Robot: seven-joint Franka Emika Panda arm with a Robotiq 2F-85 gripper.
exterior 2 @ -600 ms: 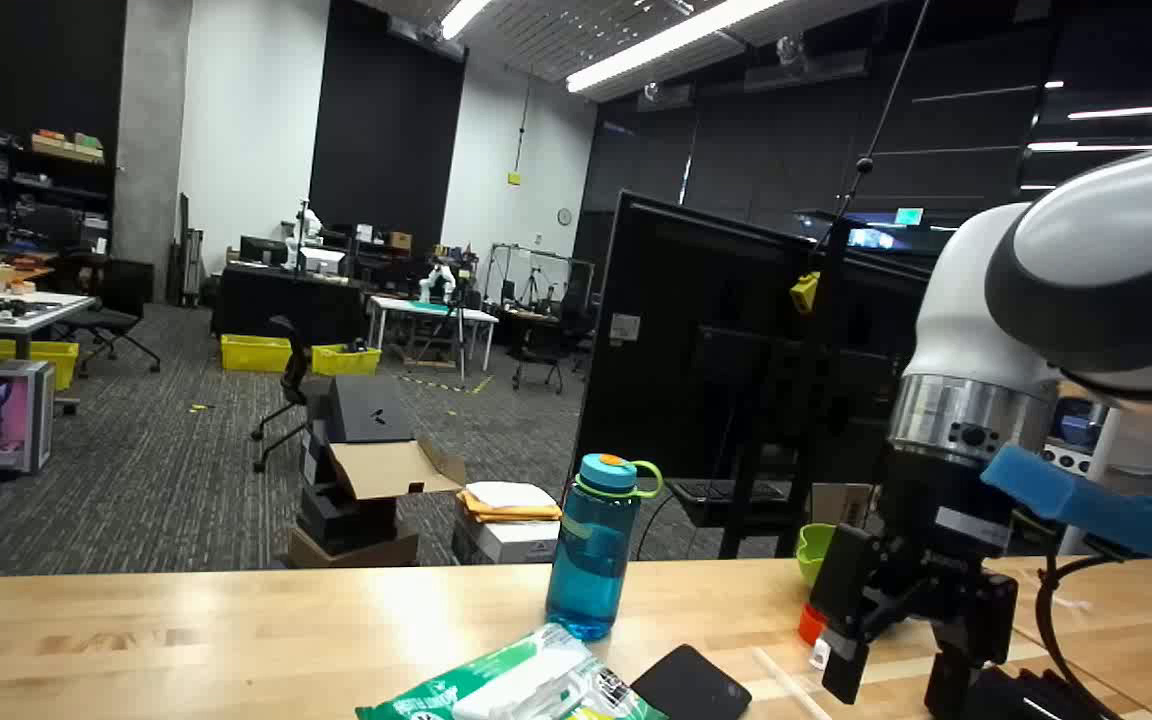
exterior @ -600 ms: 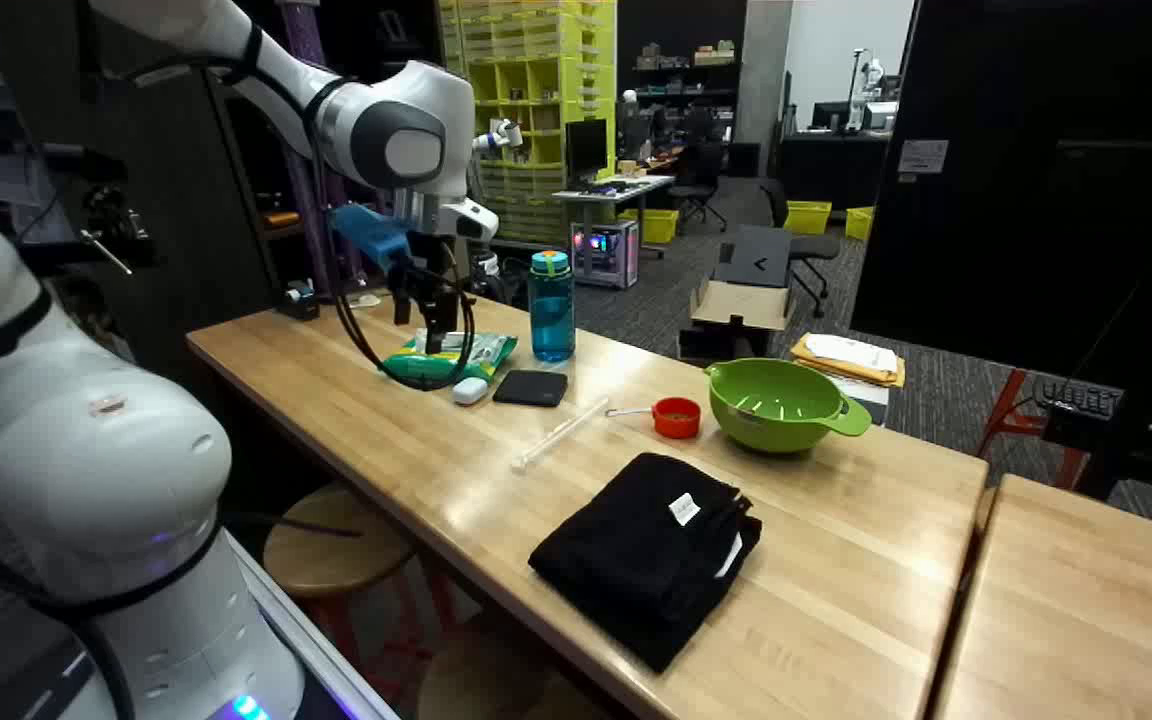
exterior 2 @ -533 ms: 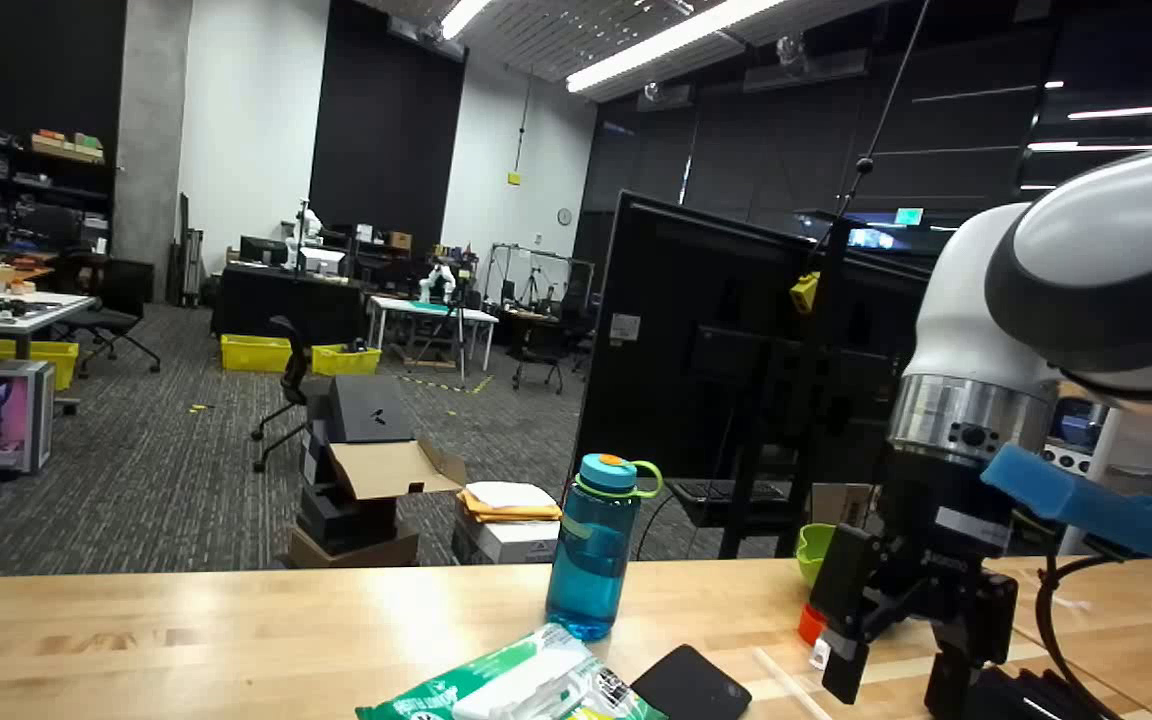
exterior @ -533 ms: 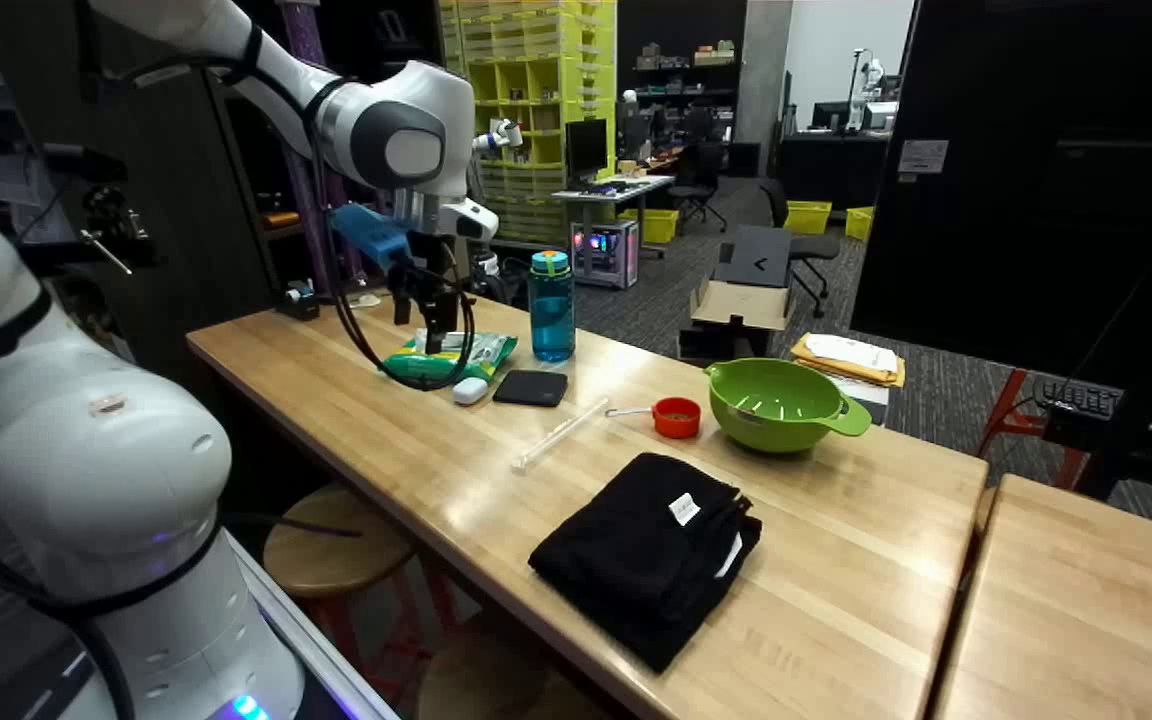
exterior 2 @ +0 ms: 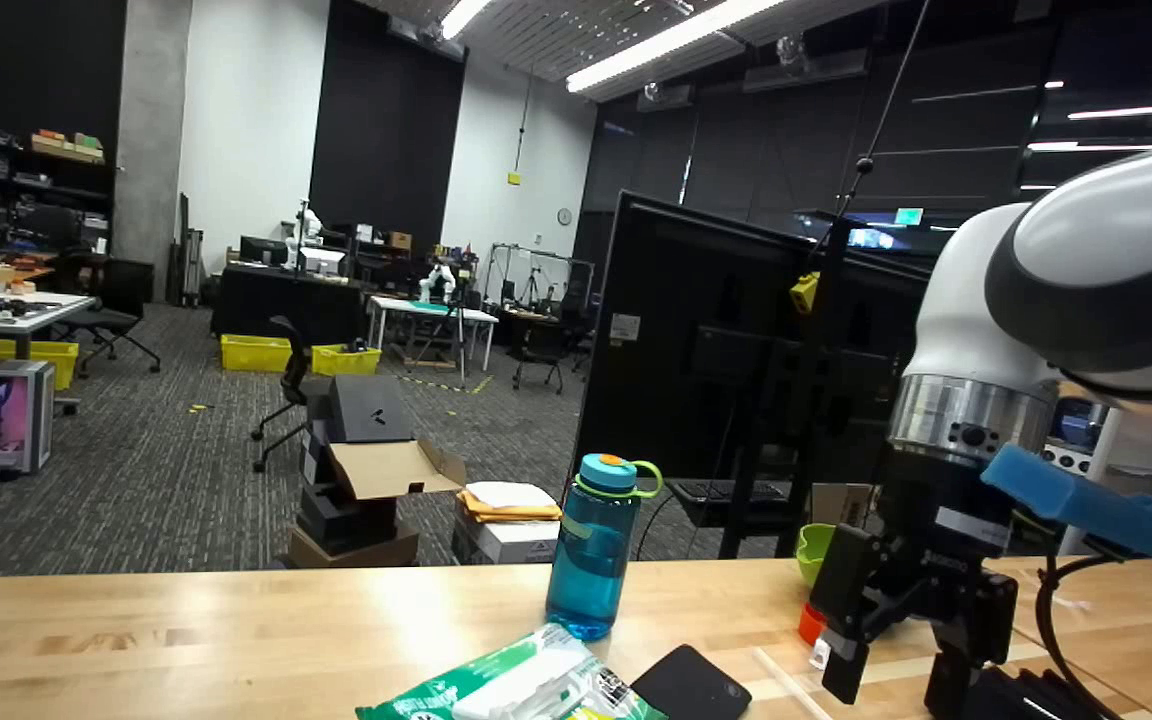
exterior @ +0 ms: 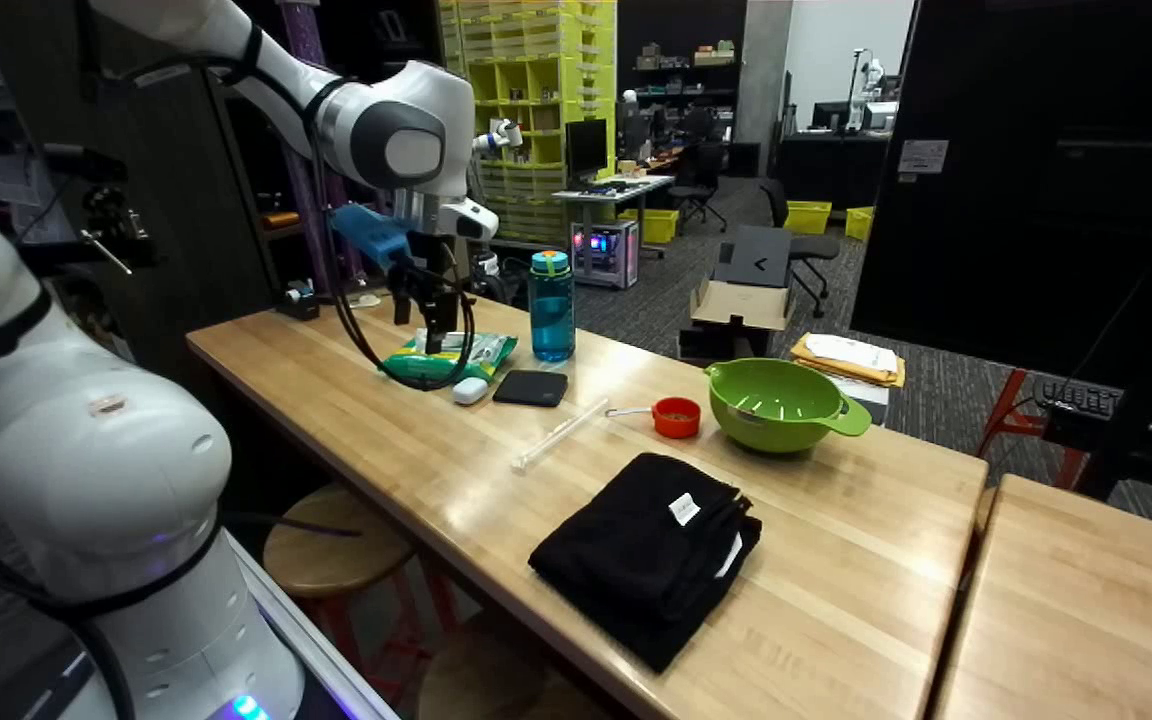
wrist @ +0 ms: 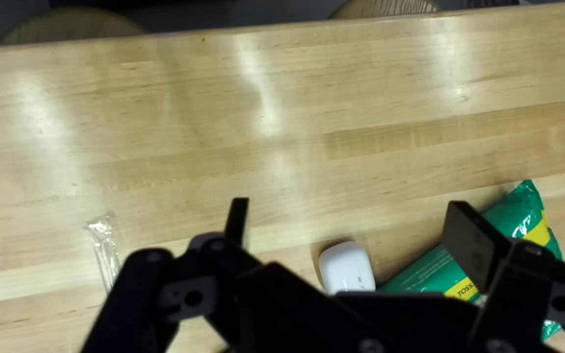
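Note:
My gripper [wrist: 348,202] stands open above the table, its fingers wide apart and nothing between them. Below that gap, in the wrist view, lies a small white rounded case [wrist: 345,267], its lower end covered by the gripper body. A green wipes packet [wrist: 424,269] rests beside the case, partly behind the right-hand finger. In an exterior view, the gripper [exterior: 418,332] hangs over the near side of the packet [exterior: 486,350]. A flat black wallet-like item [exterior: 531,388] and an upright blue bottle [exterior: 552,320] are close by. A clear tube [wrist: 103,245] shows at the wrist view's left.
Farther along the wooden table [exterior: 836,560] are a red measuring cup [exterior: 676,420], a green colander [exterior: 771,405] and a folded black cloth [exterior: 646,560]. Stools [exterior: 336,545] stand under the near edge. Black cables loop beside the gripper, and a large dark screen [exterior 2: 716,350] stands behind the table.

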